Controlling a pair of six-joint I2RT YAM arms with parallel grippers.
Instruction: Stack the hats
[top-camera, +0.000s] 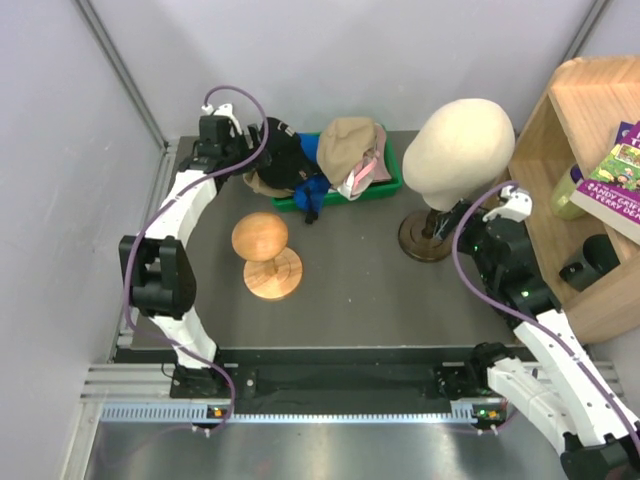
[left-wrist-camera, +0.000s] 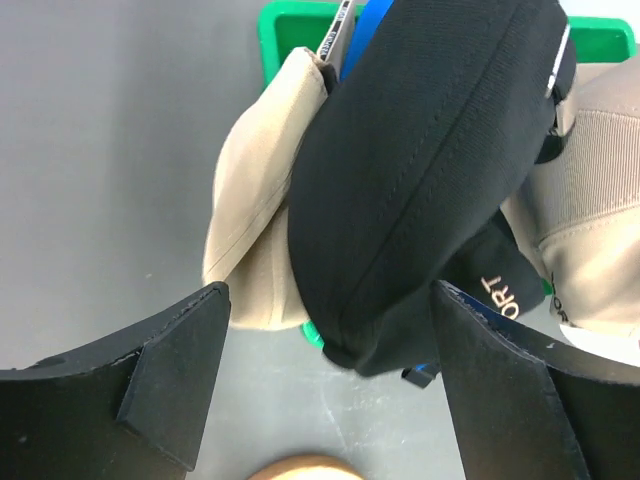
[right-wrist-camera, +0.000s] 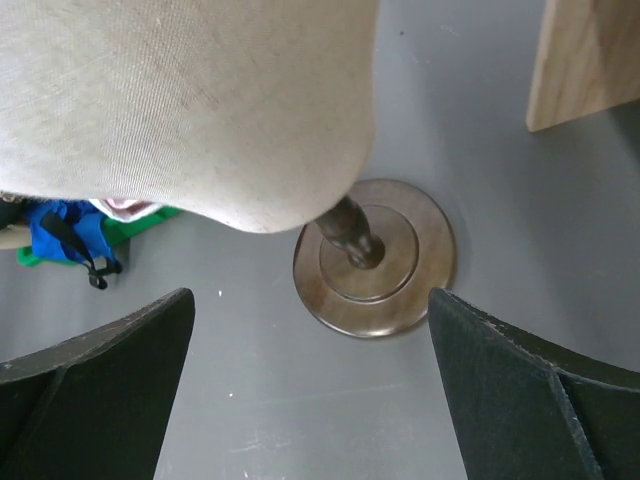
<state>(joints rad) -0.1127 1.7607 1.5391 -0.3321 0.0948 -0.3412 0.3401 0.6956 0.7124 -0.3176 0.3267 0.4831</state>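
Several hats lie heaped in and over a green tray (top-camera: 392, 178). A black cap (top-camera: 280, 152) hangs over its left end on top of a tan cap (top-camera: 260, 186). A khaki-brown cap (top-camera: 350, 143) tops the middle, with pink and white caps (top-camera: 365, 176) under it and a blue cap (top-camera: 312, 196) spilling over the front. My left gripper (top-camera: 240, 160) is open just above the black cap's left edge. In the left wrist view the black cap (left-wrist-camera: 430, 170) and tan cap (left-wrist-camera: 255, 230) lie ahead of the open left gripper (left-wrist-camera: 330, 400). My right gripper (top-camera: 455, 222) is open and empty by the mannequin's base; the right wrist view shows this gripper (right-wrist-camera: 310, 400) too.
A cream mannequin head (top-camera: 458, 140) stands on a dark round base (right-wrist-camera: 375, 255) right of the tray. A round wooden knob stand (top-camera: 265, 250) stands in front of the tray. A wooden shelf (top-camera: 590, 100) with a book fills the right side. Grey walls enclose the back and left.
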